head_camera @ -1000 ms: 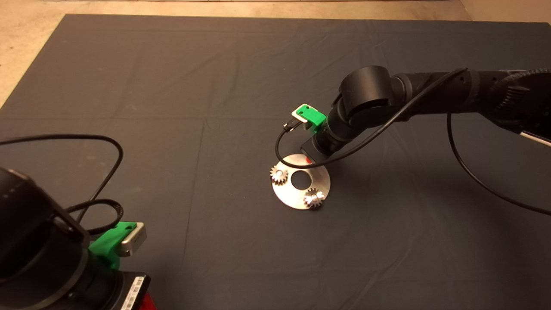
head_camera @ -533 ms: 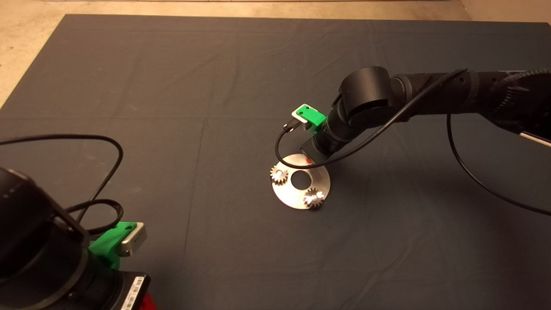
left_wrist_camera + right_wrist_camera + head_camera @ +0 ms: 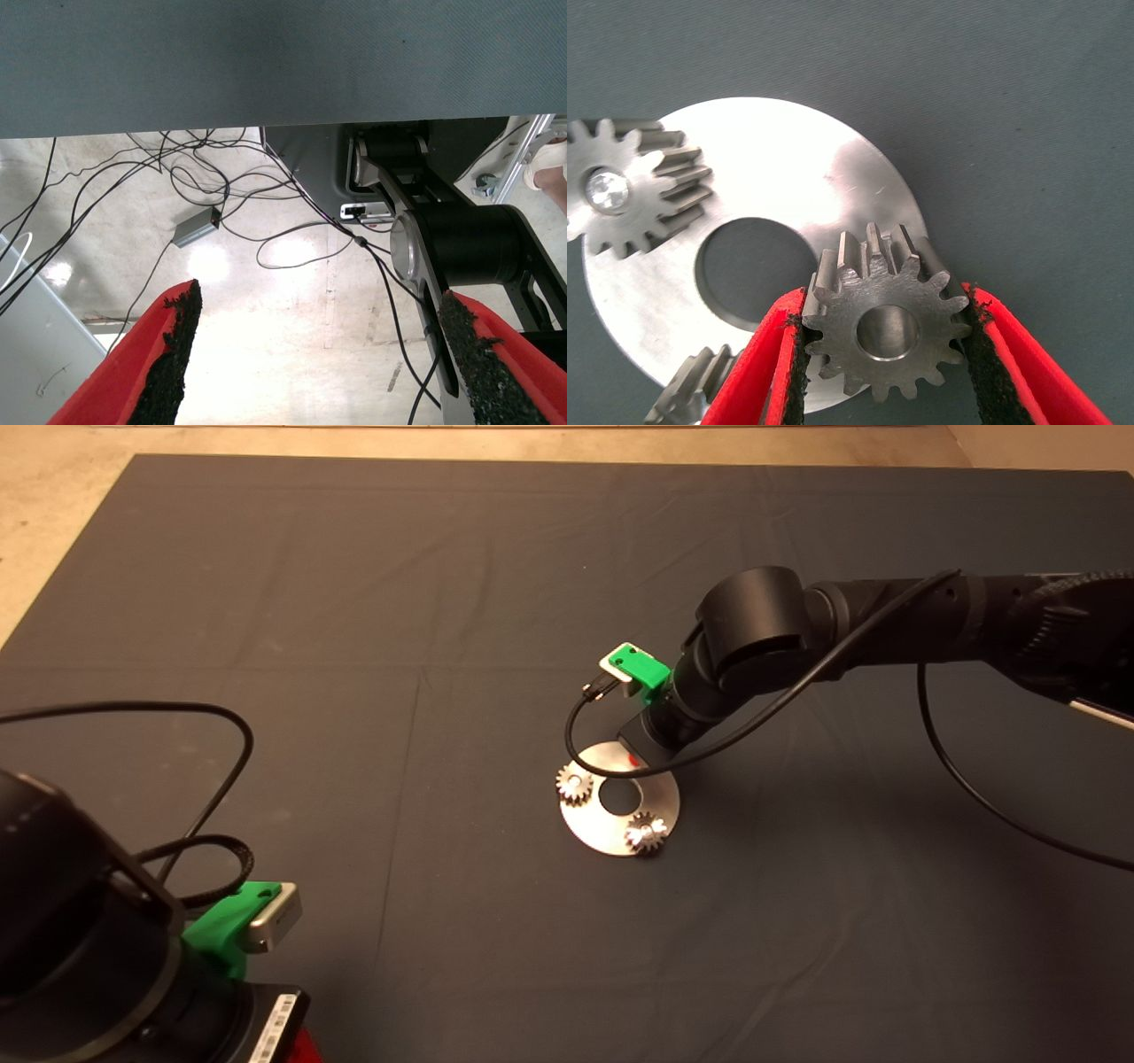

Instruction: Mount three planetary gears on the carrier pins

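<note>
A flat round silver disc [image 3: 599,828] lies mid-mat. Two planetary gears sit on its carrier pins: one at the left rim [image 3: 574,785], one at the near rim [image 3: 645,833]. My right gripper [image 3: 633,760] is over the disc's far edge. In the right wrist view it [image 3: 884,303] is shut on the third gear [image 3: 886,329], held flat just above the disc [image 3: 788,168]. A seated gear [image 3: 629,190] shows its pin tip [image 3: 609,190]; the other gear [image 3: 691,394] shows partly. The third pin is hidden. My left gripper [image 3: 319,310] is parked at the lower left, open.
The right arm's black cable [image 3: 576,726] loops over the disc's far left side. The dark mat [image 3: 354,602] spreads wide around the disc. The left wrist view shows floor cables [image 3: 221,195] and a robot base [image 3: 461,248] past the mat's edge.
My right gripper has shifted slightly over the disc with the gear in it. The seated gears and the left arm have not moved.
</note>
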You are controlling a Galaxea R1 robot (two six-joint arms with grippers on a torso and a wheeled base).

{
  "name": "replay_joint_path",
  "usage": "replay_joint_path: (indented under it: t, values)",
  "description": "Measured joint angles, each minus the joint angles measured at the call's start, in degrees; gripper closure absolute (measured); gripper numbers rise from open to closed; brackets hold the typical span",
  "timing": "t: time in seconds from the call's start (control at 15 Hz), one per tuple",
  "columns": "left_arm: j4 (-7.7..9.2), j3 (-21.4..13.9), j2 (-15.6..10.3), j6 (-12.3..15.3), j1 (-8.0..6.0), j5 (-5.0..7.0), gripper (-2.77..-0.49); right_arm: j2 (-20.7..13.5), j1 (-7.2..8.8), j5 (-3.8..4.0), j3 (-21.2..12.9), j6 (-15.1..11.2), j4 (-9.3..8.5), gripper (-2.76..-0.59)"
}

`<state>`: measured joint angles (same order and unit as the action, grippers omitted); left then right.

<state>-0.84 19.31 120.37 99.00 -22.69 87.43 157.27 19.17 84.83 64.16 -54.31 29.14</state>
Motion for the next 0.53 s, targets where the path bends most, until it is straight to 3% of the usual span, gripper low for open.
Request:
replay_joint_path:
  t: [0.53]
  values:
    - [0.02, 0.0, 0.1, 0.0, 0.00, 0.01, -1.89, -0.2, -0.01, 0.09, -0.6, 0.0, 0.05, -1.07]
